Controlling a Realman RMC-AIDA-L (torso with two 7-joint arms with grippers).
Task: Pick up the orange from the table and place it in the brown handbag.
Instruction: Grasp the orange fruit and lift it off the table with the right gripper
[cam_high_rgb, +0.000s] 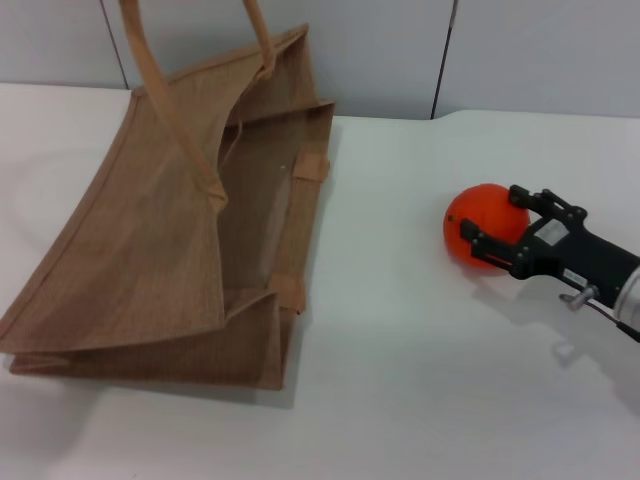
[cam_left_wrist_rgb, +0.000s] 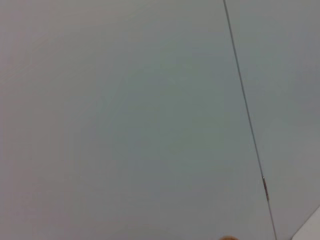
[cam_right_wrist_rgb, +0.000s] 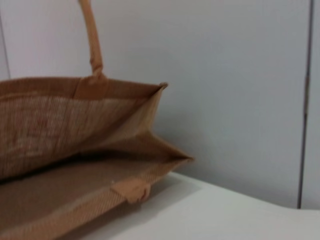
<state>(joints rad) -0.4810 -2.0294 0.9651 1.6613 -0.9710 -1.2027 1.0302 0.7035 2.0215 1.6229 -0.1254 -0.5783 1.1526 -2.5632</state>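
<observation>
Open around the round bright orange fruit (cam_high_rgb: 484, 226) near the white table's (cam_high_rgb: 400, 380) right edge, my right black pincer (cam_high_rgb: 496, 222) readies to lift it toward the open-mouthed tan woven jute handbag (cam_high_rgb: 170, 250) at left.

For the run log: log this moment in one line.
right claw: fingers around orange on table | brown handbag: open, apart | left claw: unseen

A pale grey panelled wall (cam_high_rgb: 380, 55) rises behind the work surface, divided by thin dark vertical seams (cam_high_rgb: 443, 60). Soft, even light falls across the panels.
</observation>
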